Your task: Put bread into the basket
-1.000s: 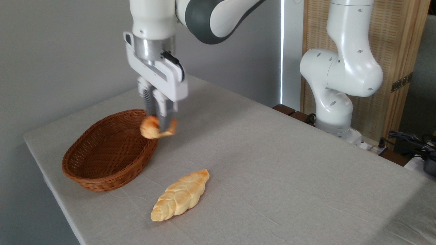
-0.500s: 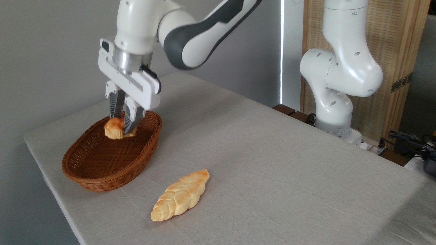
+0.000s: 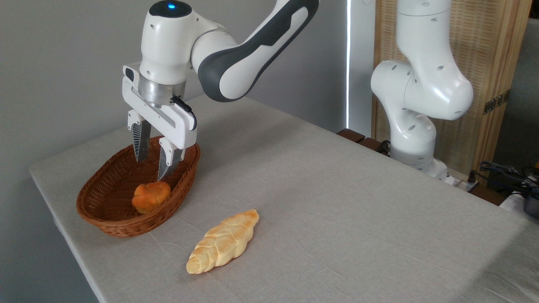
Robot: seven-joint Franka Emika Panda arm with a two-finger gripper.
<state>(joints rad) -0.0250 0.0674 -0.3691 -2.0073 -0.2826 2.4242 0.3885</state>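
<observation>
Grey cloth covers our desk (image 3: 337,202); we see the small orange-brown knotted bun (image 3: 150,197) lying inside the oval brown wicker basket (image 3: 101,212), our tool (image 3: 153,167) above it, fingers apart.

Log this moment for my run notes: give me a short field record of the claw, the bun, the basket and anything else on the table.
claw: open, empty, above the basket
bun: lying inside the basket, clear of the claw
basket: on the table near its left edge, upright
loaf: on the table, outside the basket, to its right
task state: bun appears delivered
</observation>
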